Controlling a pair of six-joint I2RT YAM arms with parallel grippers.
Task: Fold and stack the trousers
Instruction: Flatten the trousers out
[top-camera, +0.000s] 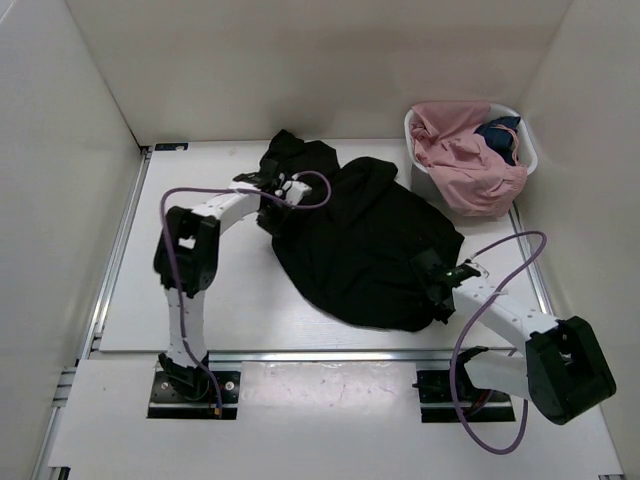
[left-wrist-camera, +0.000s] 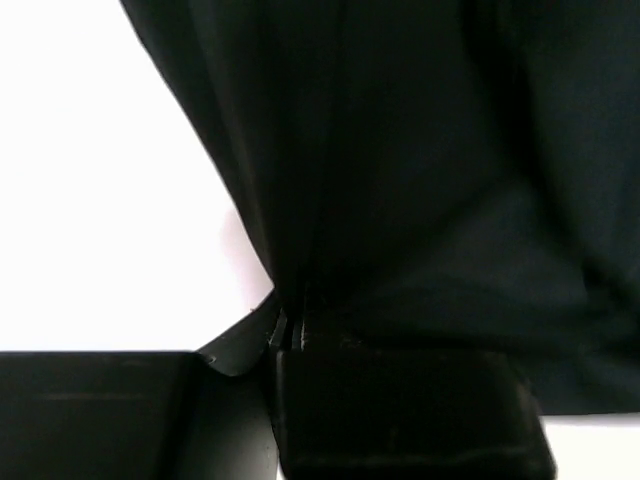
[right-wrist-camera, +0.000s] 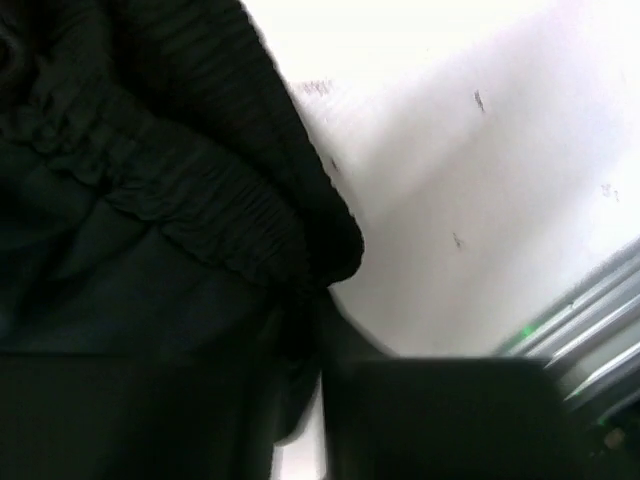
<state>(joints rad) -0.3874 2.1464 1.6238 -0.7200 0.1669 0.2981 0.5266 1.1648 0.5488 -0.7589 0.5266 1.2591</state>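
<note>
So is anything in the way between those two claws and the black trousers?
Nothing visible is. The left gripper is shut on a fold of the trousers, and the right gripper has their gathered waistband edge between its fingers. The basket with the pink garment sits apart, at the table's far right.

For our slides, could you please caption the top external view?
Left gripper and right gripper pinch opposite edges of crumpled black trousers near a white basket.

Right gripper (top-camera: 436, 287) jaws buried in trousers (top-camera: 360, 240); right wrist view blurred.
</note>
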